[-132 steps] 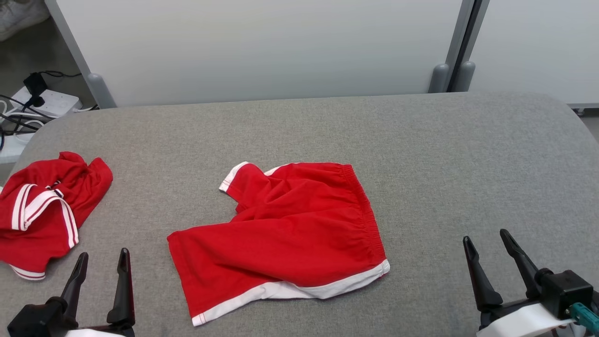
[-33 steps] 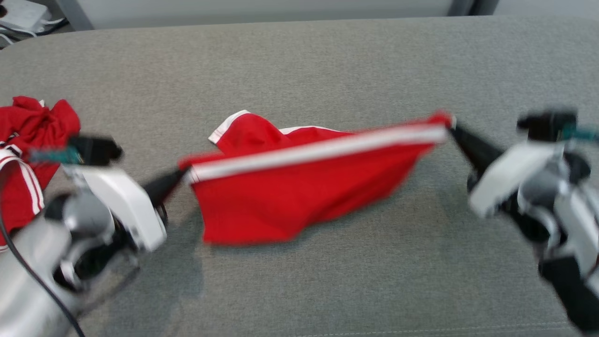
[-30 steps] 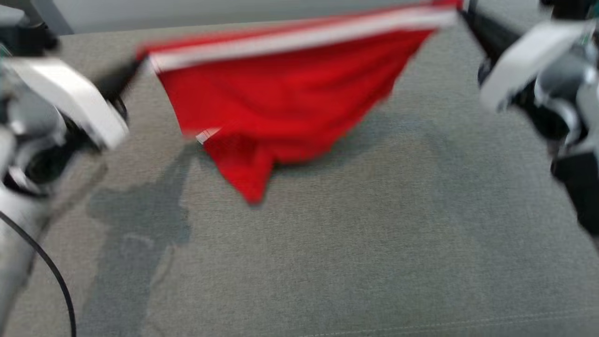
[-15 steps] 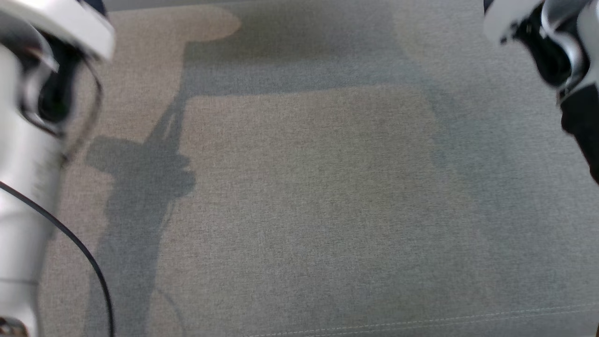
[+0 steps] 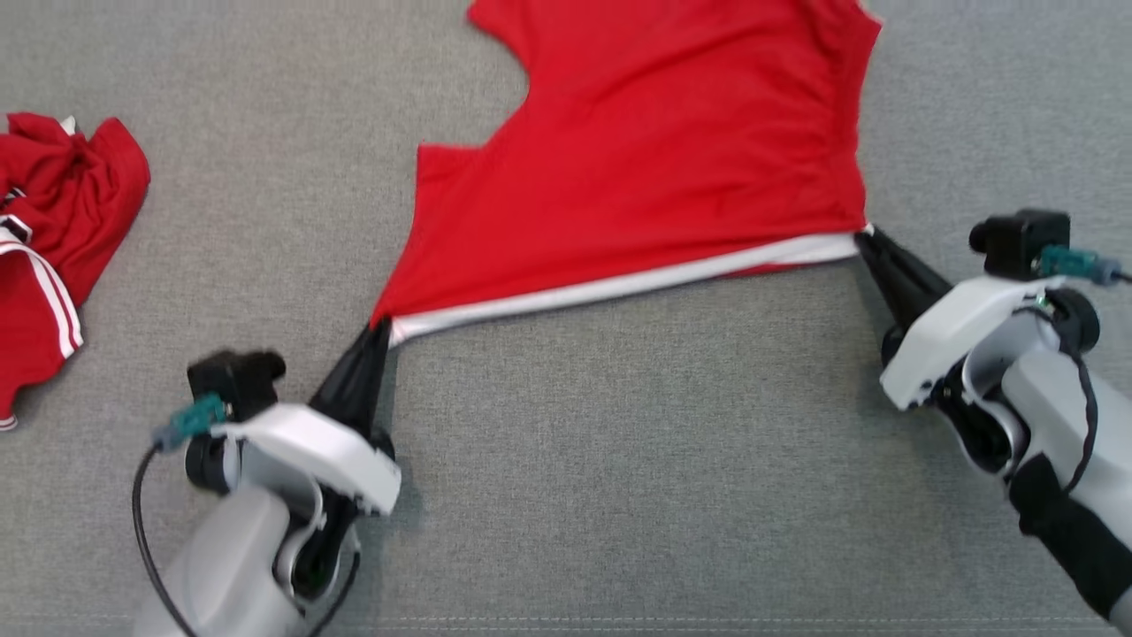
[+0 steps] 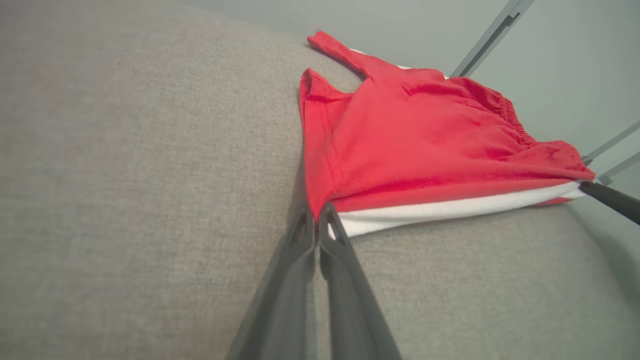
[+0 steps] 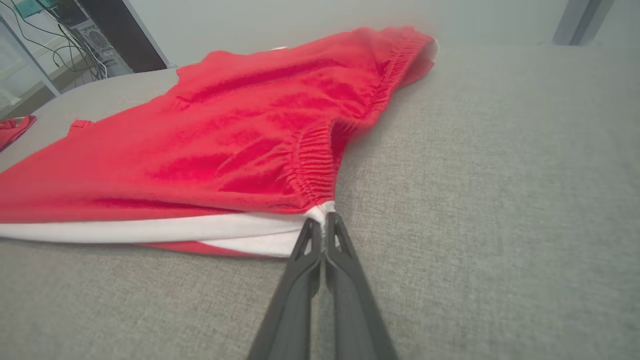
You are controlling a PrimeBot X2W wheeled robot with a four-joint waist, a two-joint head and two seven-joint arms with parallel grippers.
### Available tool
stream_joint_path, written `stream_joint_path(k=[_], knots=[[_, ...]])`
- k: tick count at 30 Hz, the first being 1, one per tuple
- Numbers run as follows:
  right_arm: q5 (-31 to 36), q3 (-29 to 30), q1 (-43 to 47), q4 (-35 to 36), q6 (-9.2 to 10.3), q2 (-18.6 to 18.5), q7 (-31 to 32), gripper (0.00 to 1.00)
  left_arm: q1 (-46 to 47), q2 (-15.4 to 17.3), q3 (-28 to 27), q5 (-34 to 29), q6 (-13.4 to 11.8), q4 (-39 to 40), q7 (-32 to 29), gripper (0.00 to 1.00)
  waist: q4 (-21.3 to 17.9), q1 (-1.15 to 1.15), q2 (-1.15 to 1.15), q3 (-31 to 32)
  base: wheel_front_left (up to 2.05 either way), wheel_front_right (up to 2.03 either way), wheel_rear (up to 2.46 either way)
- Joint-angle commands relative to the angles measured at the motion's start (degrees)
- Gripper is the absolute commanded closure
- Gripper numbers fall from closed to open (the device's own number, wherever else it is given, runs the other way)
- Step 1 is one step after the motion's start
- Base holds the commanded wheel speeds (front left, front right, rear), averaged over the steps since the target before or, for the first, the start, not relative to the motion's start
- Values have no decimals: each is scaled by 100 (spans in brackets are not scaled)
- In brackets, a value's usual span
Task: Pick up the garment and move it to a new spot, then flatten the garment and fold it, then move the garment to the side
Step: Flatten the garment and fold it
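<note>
The left pincer (image 5: 378,329) is clamping shut on the near-left corner of the red shorts (image 5: 654,150), right at the end of the white band, and the right pincer (image 5: 862,237) is pinching tight on the near-right corner, where that band meets the elastic waistband. The shorts are lying spread on the grey table (image 5: 619,460), their near edge stretching taut between the two pincers and the rest reaching away to the far side. Over on the left, a second red garment with white stripes (image 5: 62,221) is sitting crumpled, well apart from the shorts.
</note>
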State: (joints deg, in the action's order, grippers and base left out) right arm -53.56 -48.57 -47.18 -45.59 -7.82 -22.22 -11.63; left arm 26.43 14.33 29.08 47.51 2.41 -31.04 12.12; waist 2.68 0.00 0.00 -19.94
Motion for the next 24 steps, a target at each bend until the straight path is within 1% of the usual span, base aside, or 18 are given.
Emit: stream_joint_path(k=[1, 7, 15, 19, 24], knots=[[-49, 8, 264, 63, 33, -179, -108, 100, -73, 318, -220, -31, -102, 119, 70, 100, -27, 0, 0, 65, 0, 0, 0], [32, -36, 872, 538, 33, -328, -270, 100, -893, 568, -116, -143, -677, 1188, -188, 100, -35, 0, 0, 291, 0, 0, 0], [138, 267, 1828, 879, 33, -390, -289, 100, -1835, 891, -73, -126, -1363, 2378, -649, 100, -57, 0, 0, 634, 0, 0, 0], [222, 515, 2236, 1008, 33, -309, -265, 100, -2191, 952, -77, -18, -1549, 2700, -801, 100, -84, 0, 0, 782, 0, 0, 0], [394, 803, 2517, 1143, 33, -158, -132, 100, -2373, 1042, -64, 16, -1664, 2754, -929, 100, -110, 0, 0, 905, 0, 0, 0]])
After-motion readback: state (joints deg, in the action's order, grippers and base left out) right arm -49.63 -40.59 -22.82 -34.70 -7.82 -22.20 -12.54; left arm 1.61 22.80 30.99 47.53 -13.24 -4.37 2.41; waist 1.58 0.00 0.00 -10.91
